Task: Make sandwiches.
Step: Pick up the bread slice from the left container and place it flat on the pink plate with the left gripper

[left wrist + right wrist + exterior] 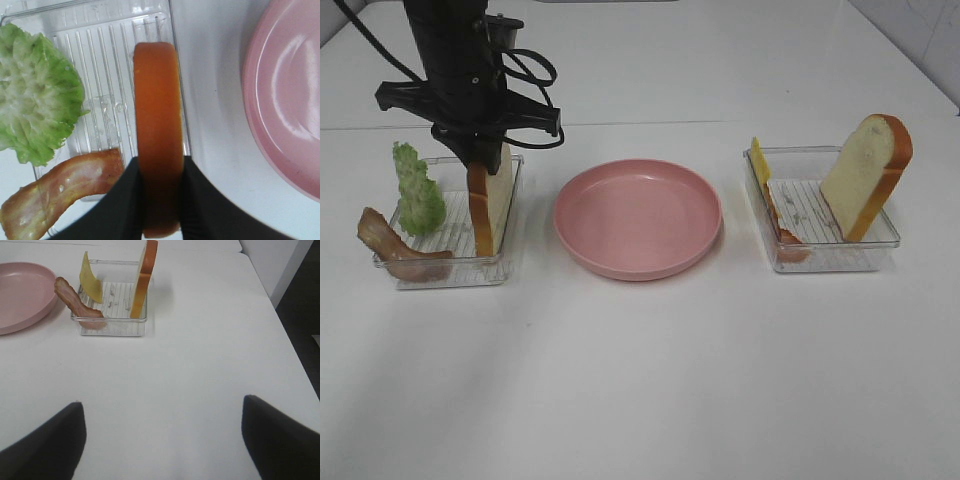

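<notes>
While standing on edge along the plate-side wall of the left tray (450, 275), the bread slice (492, 208) is being pinched at its crust by the left gripper (160, 200), one finger pressing each side. Lettuce (418, 195) and a bacon strip (395, 250) are sharing that tray. The pink plate (638, 218) is lying between the trays. In the right tray (830, 262), a second bread slice (868, 172) is leaning, with cheese (760, 162) and a second bacon strip (788, 240) opposite. The right gripper (161, 402) is hanging over the table (190, 355), spread wide, holding nothing.

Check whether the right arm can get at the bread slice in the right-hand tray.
Probably yes: the bread slice stands on edge with nothing over it, and the right gripper is open and empty.
</notes>
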`<control>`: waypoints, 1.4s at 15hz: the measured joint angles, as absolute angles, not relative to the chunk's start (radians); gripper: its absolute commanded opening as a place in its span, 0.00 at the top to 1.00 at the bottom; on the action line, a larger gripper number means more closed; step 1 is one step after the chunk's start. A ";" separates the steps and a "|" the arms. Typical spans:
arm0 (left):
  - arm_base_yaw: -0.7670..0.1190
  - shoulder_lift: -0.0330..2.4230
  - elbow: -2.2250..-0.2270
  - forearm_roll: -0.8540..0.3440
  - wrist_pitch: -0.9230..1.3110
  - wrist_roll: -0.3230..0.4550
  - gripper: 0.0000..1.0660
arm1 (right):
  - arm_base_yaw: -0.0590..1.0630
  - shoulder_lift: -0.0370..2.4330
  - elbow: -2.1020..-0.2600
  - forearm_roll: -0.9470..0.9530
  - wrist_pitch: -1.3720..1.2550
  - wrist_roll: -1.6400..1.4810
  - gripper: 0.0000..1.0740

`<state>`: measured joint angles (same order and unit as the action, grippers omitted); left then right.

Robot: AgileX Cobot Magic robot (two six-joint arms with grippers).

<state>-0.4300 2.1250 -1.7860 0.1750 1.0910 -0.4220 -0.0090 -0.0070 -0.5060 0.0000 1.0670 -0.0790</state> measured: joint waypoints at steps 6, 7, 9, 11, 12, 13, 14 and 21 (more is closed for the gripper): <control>-0.430 1.928 -1.812 0.127 1.105 -0.415 1.00 | -0.009 -0.007 -0.506 0.000 1.067 -0.079 0.26; -0.430 1.907 -1.828 0.106 1.101 -0.397 1.00 | -0.009 -0.007 -0.506 0.000 1.067 -0.079 0.26; -0.405 1.891 -1.853 -0.012 1.058 -0.328 1.00 | -0.009 -0.007 -0.506 0.000 1.067 -0.079 0.26; -0.346 1.903 -1.856 -0.190 1.020 -0.235 1.00 | -0.009 -0.007 -0.506 0.000 1.067 -0.079 0.26; -0.322 1.917 -1.856 -0.287 1.001 -0.169 1.00 | -0.009 -0.007 -0.506 0.000 1.067 -0.079 0.26; -0.306 1.941 -1.856 -0.375 0.985 -0.106 1.00 | -0.009 -0.007 -0.506 0.000 1.067 -0.079 0.26; -0.302 1.964 -1.856 -0.437 0.970 -0.069 1.00 | -0.009 -0.007 -0.506 0.000 1.067 -0.079 0.26; -0.302 2.231 -1.856 -0.819 0.911 0.176 1.00 | -0.009 -0.007 -0.506 0.000 1.067 -0.079 0.26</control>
<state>-0.3020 2.2310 -1.8560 -0.8190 0.9110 0.1760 -0.0090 -0.0070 -0.5060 0.0000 1.0670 -0.0790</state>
